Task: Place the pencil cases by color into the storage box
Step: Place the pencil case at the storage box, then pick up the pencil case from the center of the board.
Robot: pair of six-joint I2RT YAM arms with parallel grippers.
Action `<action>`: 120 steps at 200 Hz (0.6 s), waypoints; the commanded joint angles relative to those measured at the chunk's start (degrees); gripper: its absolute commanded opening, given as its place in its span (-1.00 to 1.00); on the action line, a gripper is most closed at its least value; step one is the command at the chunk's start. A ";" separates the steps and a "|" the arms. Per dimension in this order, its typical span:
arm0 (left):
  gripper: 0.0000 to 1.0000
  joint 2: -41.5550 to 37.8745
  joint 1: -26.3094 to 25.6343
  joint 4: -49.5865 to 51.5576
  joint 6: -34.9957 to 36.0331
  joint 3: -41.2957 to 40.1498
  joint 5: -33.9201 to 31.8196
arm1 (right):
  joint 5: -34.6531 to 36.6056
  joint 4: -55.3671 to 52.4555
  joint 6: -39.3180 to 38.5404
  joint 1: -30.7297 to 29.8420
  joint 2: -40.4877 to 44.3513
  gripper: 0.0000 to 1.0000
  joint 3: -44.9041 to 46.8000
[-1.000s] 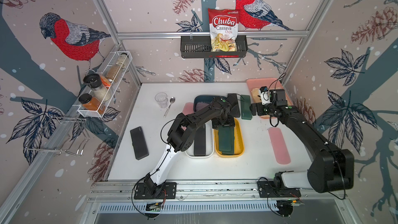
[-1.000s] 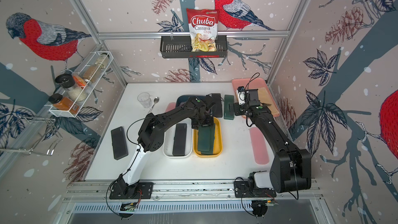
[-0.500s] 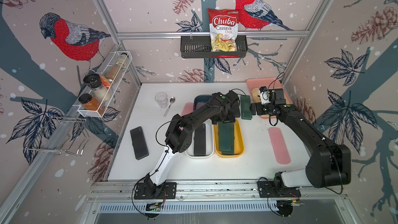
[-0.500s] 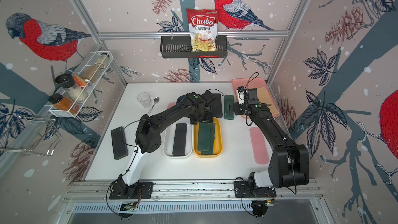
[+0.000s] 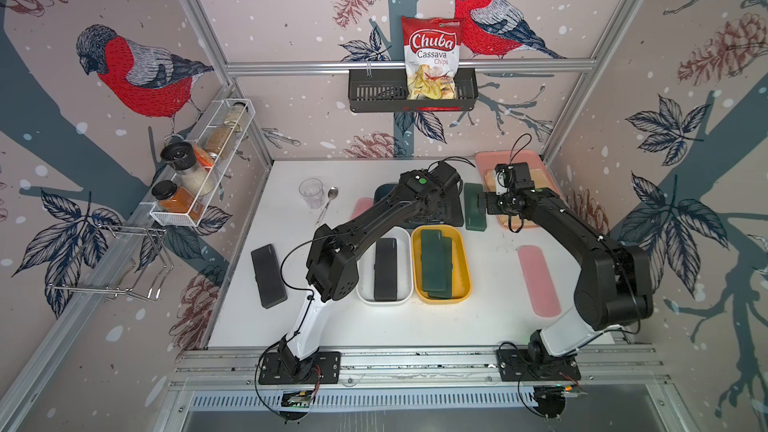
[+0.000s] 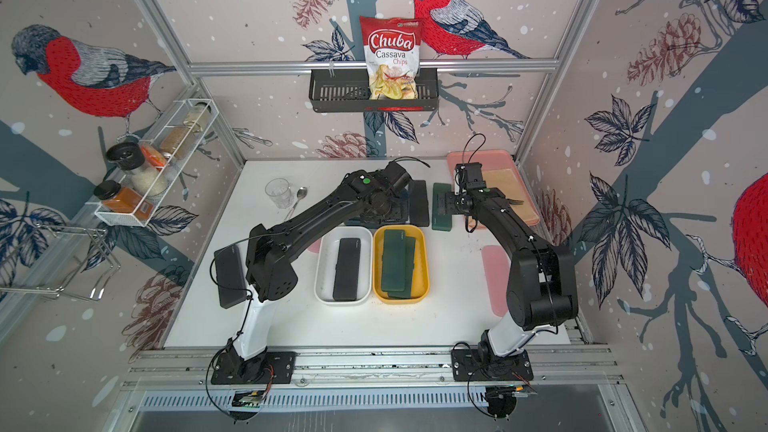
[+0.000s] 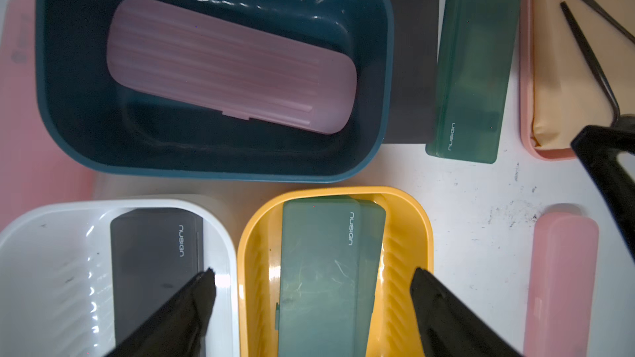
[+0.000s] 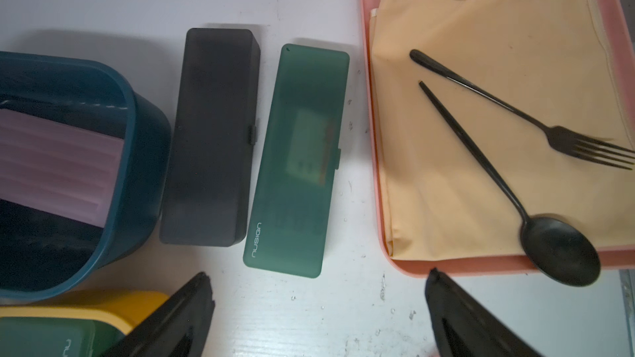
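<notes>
Three storage tubs stand mid-table. A pink pencil case (image 7: 230,63) lies aslant in the dark blue tub (image 7: 213,175). The white tub (image 5: 365,268) holds a black case (image 5: 385,270). The yellow tub (image 5: 465,268) holds stacked green cases (image 5: 435,261). On the table lie a black case (image 8: 209,135), a green case (image 8: 299,159), a pink case (image 5: 538,280) at the right, another black case (image 5: 269,276) at the left and a pink case (image 5: 362,206) by the blue tub. My left gripper (image 7: 312,274) hangs open and empty above the tubs. My right gripper (image 8: 318,276) is open over bare table near the green case.
A pink tray (image 8: 446,267) at the back right carries a yellow napkin (image 8: 481,132), a black fork (image 8: 563,139) and a black spoon (image 8: 556,248). A glass (image 5: 311,193) and a metal spoon (image 5: 328,201) stand at the back left. Cage walls enclose the table.
My left gripper's jaws have opened wider and the left arm has risen. The right arm has swung inward and its gripper has come down a little.
</notes>
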State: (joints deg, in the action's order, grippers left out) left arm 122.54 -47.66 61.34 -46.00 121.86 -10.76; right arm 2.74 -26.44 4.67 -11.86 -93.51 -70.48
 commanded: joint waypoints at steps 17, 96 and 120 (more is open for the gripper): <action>0.92 -1.90 -0.15 -1.81 3.52 -0.39 -4.43 | 1.56 -0.09 4.73 -0.44 -4.23 0.99 -2.81; 0.92 -6.19 2.82 -7.04 6.44 -5.93 -2.48 | 1.63 -1.31 8.35 -1.13 -16.80 0.99 -13.10; 0.92 -7.77 4.11 -8.59 6.97 -8.16 -1.50 | 1.99 -1.63 8.91 -1.28 -20.03 0.99 -15.82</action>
State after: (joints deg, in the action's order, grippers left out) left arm 116.51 -44.69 55.48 -40.45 115.33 -13.37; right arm 3.62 -27.44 12.10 -12.84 -111.26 -84.01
